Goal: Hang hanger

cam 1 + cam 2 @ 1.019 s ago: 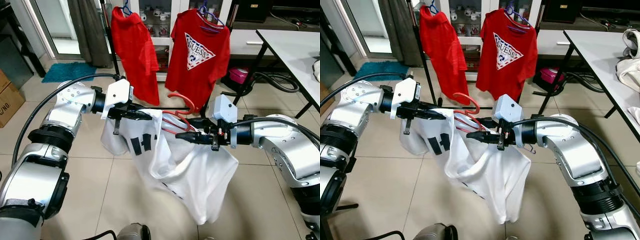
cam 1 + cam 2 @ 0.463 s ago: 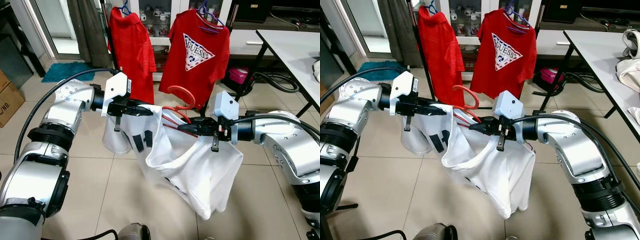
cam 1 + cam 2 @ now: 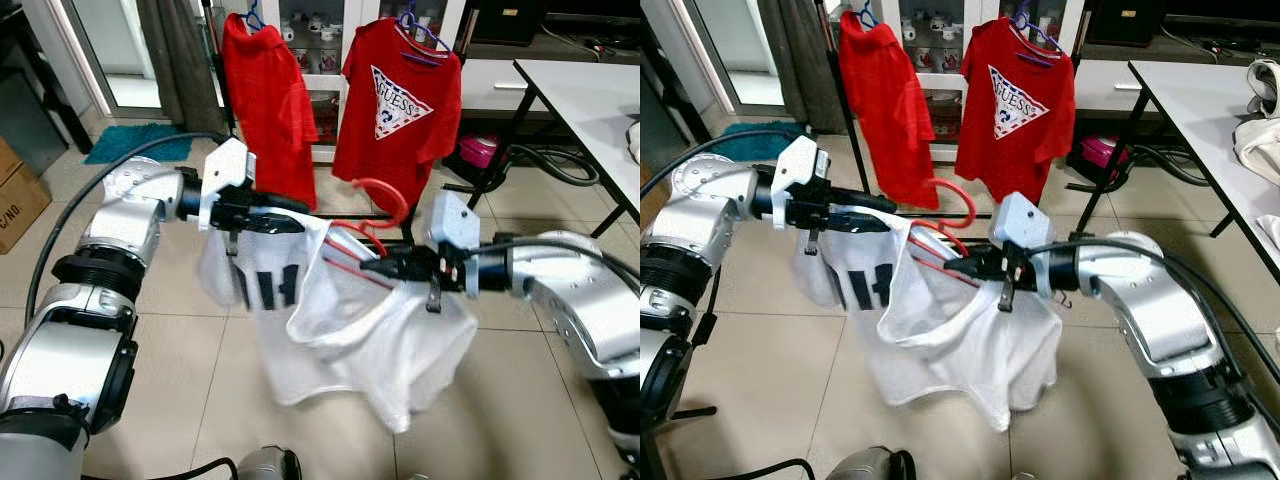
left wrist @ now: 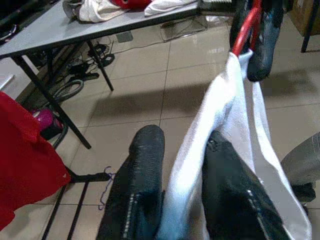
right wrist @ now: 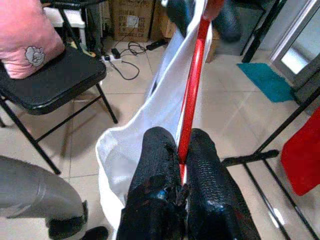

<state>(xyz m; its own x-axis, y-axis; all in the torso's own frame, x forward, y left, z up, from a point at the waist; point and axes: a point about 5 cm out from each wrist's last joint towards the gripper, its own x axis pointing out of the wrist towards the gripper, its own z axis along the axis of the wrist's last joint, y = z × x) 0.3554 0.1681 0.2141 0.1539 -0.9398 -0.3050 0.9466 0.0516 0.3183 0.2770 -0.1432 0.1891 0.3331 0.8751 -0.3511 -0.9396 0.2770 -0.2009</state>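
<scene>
**Both Grippers at Shirt and Hanger Before the Rack**

While the white T-shirt drooped between the two arms above the tiled floor, each gripper was at a different thing. The left gripper was open around the shirt's upper edge, the cloth loose between its two black fingers, as its wrist view showed. The right gripper was closed narrowly on the lower bar of the red hanger; in the right wrist view the red bar ran straight out from between the pads and into the white fabric. The hanger's hook curved up between the two grippers, and its arms were partly tucked inside the shirt's opening. The shirt bore black markings on the part hanging below the left gripper.

Behind them stood a black clothes rack with two red shirts on hangers, one plain and one with a triangular logo. A white table stood to the robot's right, and a teal mat lay on the floor farther back on its left.
</scene>
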